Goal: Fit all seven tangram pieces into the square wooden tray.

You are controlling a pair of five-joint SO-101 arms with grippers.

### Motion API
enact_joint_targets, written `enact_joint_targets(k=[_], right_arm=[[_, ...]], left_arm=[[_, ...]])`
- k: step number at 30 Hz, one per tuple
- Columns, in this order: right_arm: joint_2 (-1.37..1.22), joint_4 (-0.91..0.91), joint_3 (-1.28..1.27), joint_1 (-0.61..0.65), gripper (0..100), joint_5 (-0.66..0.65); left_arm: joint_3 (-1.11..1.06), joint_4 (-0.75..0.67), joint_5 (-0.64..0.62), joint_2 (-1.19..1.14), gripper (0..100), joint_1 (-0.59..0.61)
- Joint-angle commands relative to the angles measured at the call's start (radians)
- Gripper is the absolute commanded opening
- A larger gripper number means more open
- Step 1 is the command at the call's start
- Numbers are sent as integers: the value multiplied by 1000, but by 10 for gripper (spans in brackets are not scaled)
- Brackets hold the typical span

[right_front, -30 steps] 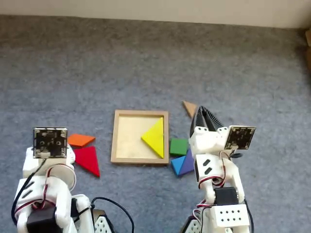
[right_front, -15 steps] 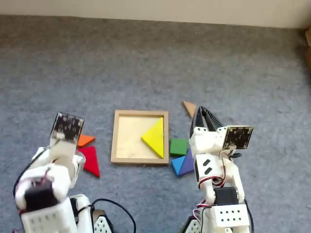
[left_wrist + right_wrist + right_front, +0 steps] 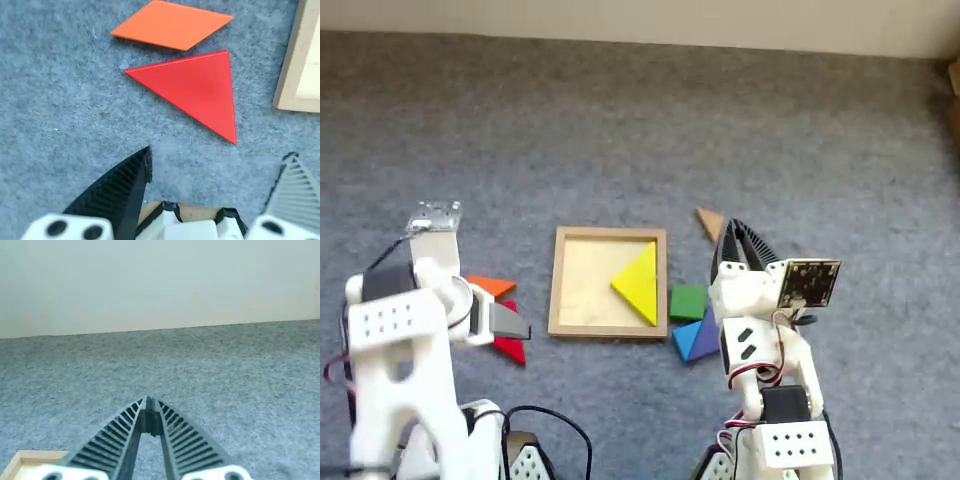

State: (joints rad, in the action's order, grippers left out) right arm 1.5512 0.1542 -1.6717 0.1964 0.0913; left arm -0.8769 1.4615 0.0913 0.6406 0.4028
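**Left gripper open at the red triangle, right gripper closed by the tray**

The left gripper point(image 3: 218, 153) stands wide open with nothing between its black finger point(image 3: 125, 185) and pale grey finger point(image 3: 295, 182). Just ahead of the fingertips the red triangle point(image 3: 197, 90) lies flat on the grey carpet point(image 3: 60, 90). The orange parallelogram point(image 3: 172, 24) lies just beyond it, farther from the fingers. A corner of the square wooden tray point(image 3: 292, 75) sits ahead on the grey finger's side.

The right gripper point(image 3: 149, 402) has its fingers pressed together and holds nothing. In the high view the small tan triangle point(image 3: 710, 222) lies just off its closed tips. The tray lies beside these fingers, toward the other arm. The yellow triangle point(image 3: 640, 285) lies inside it, against the wall nearest the right gripper. The green square point(image 3: 688, 301) sits just outside that wall, back from the fingertips and beside the wrist. The blue triangle point(image 3: 684, 340) and a purple piece point(image 3: 707, 335) lie together behind the square, and the arm partly covers the purple one. One piece is in the tray and six are on the carpet.
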Motion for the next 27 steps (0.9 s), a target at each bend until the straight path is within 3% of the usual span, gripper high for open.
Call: enact_joint_targets(k=[1,6,12,16,21,27], right_arm=[[18,-36,-27,-18,10,-9],[18,-36,-27,-18,10,-9],[18,-36,-27,-18,10,-15],[18,-36,-27,-4,10,-138],[15,-36,-28,18,11,-176],[13,-36,-28,18,11,-176]], left_arm=[[99,6,-80,-170,375,16],[163,-15,-176,-349,373,16],[168,-176,-299,-481,373,15],[173,-264,-325,-561,373,13],[211,-278,-327,-621,371,16],[220,-285,-433,-647,371,10]])
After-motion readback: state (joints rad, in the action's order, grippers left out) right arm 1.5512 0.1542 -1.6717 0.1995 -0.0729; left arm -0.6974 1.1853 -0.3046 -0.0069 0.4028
